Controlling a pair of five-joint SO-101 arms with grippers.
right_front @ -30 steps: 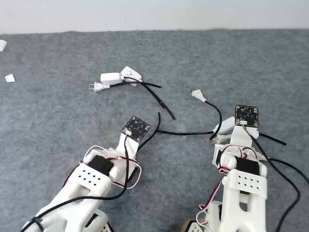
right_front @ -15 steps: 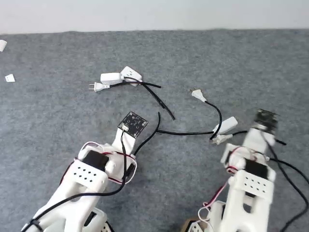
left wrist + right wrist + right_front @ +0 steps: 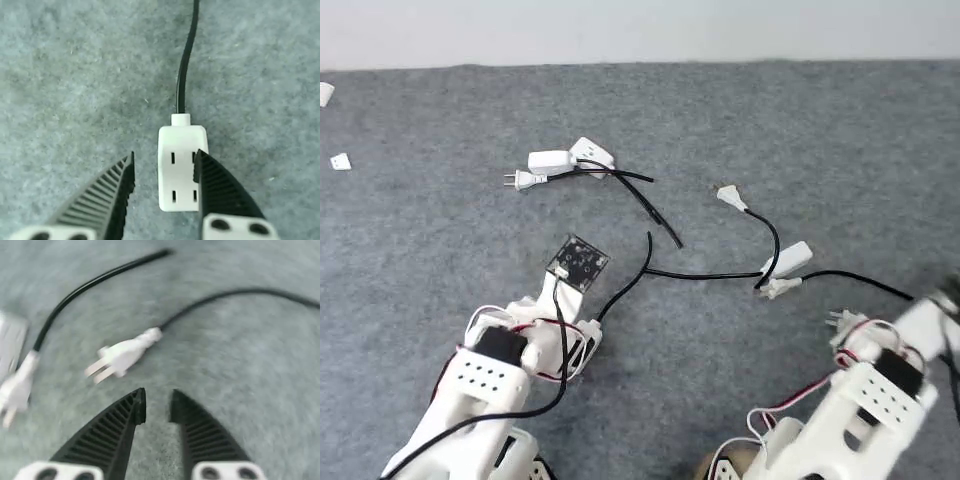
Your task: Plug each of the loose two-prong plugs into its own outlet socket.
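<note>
We found the grey, felt-like table [image 3: 840, 130] strewn with white outlet sockets [image 3: 792, 258] and two-prong plugs [image 3: 728, 196], all lying flat with black cords [image 3: 700, 274] trailing between them; two small white scraps [image 3: 340, 161] sat by its left edge.

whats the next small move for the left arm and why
Probably nudge the left gripper sideways to centre the white outlet socket between its jaws. They are open, but one overlaps the socket's edge while the other stands well clear of it.

outlet socket [image 3: 175, 175] edge behind tool [image 3: 165, 155], cord [image 3: 186, 55] cropped
</note>
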